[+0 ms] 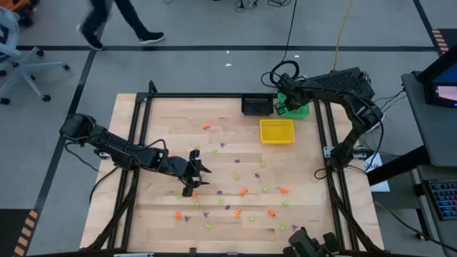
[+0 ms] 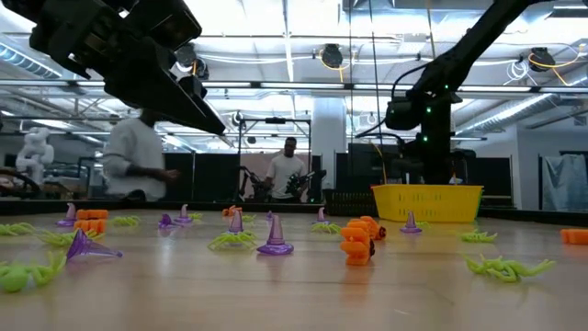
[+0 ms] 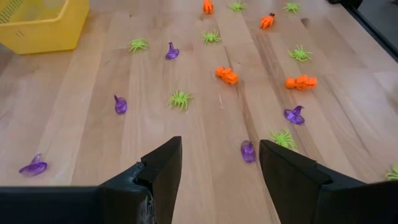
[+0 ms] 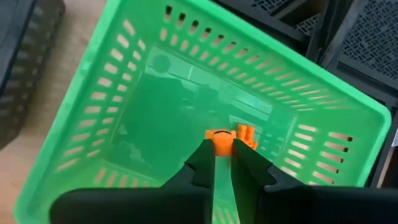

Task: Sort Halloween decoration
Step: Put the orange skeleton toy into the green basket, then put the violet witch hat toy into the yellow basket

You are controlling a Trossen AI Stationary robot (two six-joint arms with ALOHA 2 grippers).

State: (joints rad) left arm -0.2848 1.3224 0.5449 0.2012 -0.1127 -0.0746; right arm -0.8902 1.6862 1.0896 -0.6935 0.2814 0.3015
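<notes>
Small orange, purple and light-green Halloween trinkets lie scattered over the wooden table (image 1: 235, 153). In the left wrist view they show as purple hats (image 3: 248, 151), green spiders (image 3: 180, 99) and orange pieces (image 3: 227, 75). My left gripper (image 3: 219, 155) hovers open above them at the table's left middle (image 1: 194, 175), with nothing between its fingers. My right gripper (image 4: 222, 152) hangs over the green bin (image 1: 293, 108) at the far right and is shut on an orange trinket (image 4: 219, 140). My right gripper pinches the orange trinket's lower part (image 4: 219, 147) between its two fingertips. The fingers come from above, pointing steeply down into the green bin (image 4: 93, 106). The trinket is lifted clear of the bin's floor. I cannot tell whether an orange bit beside it (image 4: 247, 134) belongs to it.
A yellow bin (image 1: 277, 131) stands near the green one, and a black bin (image 1: 257, 106) stands to the left of the green one at the far edge. Black frame rails (image 1: 143, 128) run along the table's sides. A person (image 1: 114, 21) walks beyond the far edge, and others (image 2: 289, 170) stand in the room.
</notes>
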